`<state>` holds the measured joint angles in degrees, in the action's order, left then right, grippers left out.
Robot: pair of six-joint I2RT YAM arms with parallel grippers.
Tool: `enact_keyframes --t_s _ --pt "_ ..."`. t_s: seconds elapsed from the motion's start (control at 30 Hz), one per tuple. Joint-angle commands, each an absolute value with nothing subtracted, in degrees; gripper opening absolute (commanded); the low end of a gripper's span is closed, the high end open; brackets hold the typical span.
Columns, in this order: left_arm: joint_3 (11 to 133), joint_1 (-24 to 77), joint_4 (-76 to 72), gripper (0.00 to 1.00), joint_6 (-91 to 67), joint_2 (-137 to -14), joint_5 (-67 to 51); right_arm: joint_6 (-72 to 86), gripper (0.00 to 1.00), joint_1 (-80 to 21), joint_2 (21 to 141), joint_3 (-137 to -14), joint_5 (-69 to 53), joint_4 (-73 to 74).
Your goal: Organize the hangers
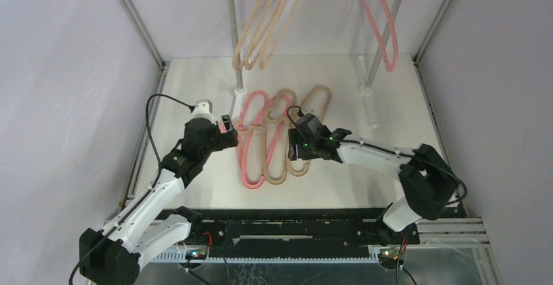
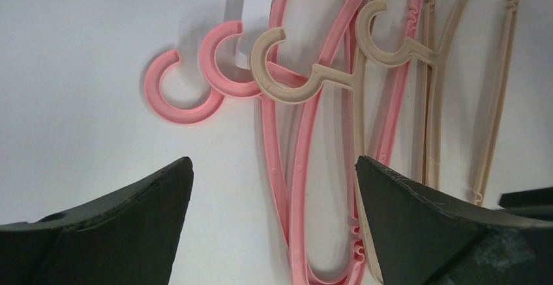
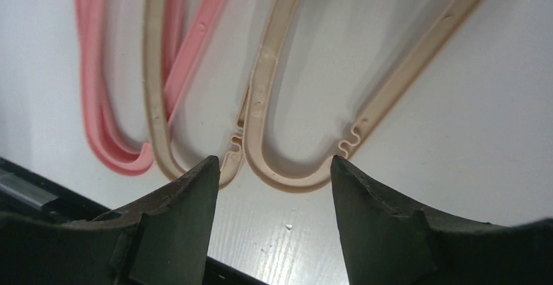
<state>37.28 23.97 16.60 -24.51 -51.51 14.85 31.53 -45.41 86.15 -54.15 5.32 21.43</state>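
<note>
Several hangers lie overlapped on the white table: pink ones [image 1: 251, 141] on the left, tan ones [image 1: 287, 138] on the right. More tan hangers [image 1: 267, 30] hang at the back left and one pink hanger [image 1: 381, 27] at the back right. My left gripper [image 1: 226, 130] is open and empty beside the lying hangers' hooks; its wrist view [image 2: 274, 167] shows pink hooks [image 2: 186, 92] and tan hooks [image 2: 287, 76] ahead. My right gripper [image 1: 295, 154] is open and empty over the tan hangers; its wrist view [image 3: 274, 167] shows a tan rounded end [image 3: 293, 174] between the fingers.
Two grey rack poles stand at the back, the left one [image 1: 233, 37] and the right one [image 1: 385, 50], on white feet. Metal frame posts and grey walls close in both sides. A black rail [image 1: 293, 229] runs along the near edge.
</note>
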Motion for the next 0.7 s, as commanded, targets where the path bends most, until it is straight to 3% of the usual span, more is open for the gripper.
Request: enact_keyframes --t_s 0.0,0.2,0.4,0.67 --pt "35.9 24.3 13.4 0.99 -25.6 -50.0 13.9 33.6 0.68 -45.7 91.6 -59.1 3.3 15.9" --pt "35.2 24.3 12.7 1.0 -25.6 -50.3 13.8 33.1 0.65 -46.1 98.2 -62.8 2.3 14.6" --pt "34.7 24.3 12.6 0.99 -25.5 -50.2 13.9 33.0 0.49 -45.4 103.1 -63.5 2.0 13.7" --pt "34.6 24.3 12.7 1.0 -25.5 -50.1 13.9 32.4 0.35 -46.2 104.2 -63.5 7.6 15.2"
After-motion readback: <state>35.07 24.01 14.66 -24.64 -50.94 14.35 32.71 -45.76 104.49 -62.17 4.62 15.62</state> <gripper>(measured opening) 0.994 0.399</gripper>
